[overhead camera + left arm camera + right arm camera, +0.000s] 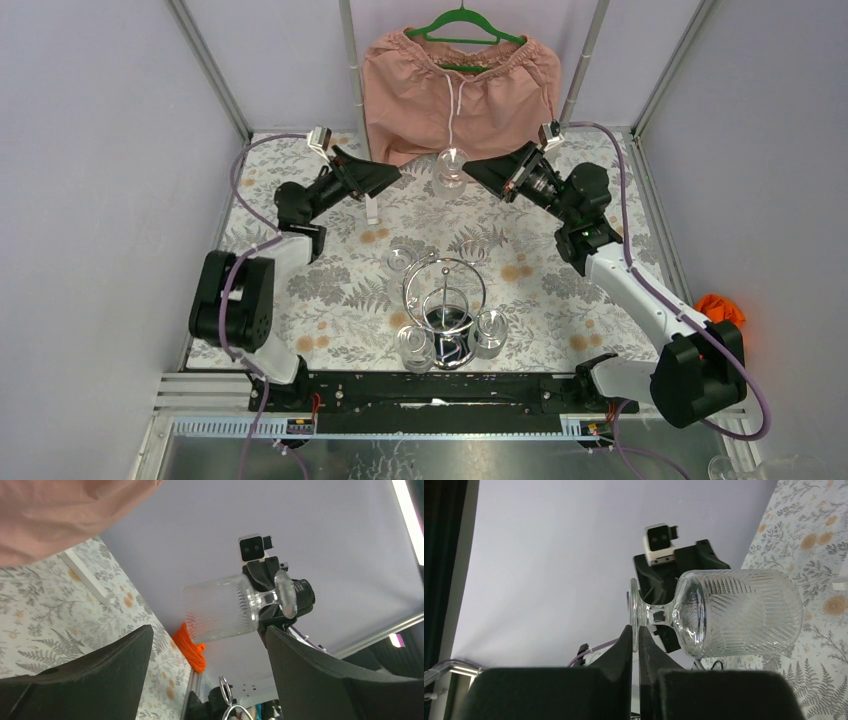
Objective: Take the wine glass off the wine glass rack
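The wine glass point(450, 170) is a clear ribbed glass held in the air over the far part of the table, away from the wine glass rack point(445, 300). My right gripper point(470, 165) is shut on the rim of its foot, as the right wrist view shows point(635, 628), with the bowl point(739, 612) sticking out sideways. My left gripper point(397, 176) is open and empty, facing the glass point(220, 610) from the other side. Its fingers point(115, 665) are wide apart and short of the glass. The chrome rack stands near the front and still carries several other glasses point(490, 330).
Pink shorts on a green hanger point(460, 85) hang at the back wall. A small white object point(372, 210) stands on the floral tablecloth near the left gripper. An orange cloth point(718, 308) lies off the table's right edge. Grey walls close in both sides.
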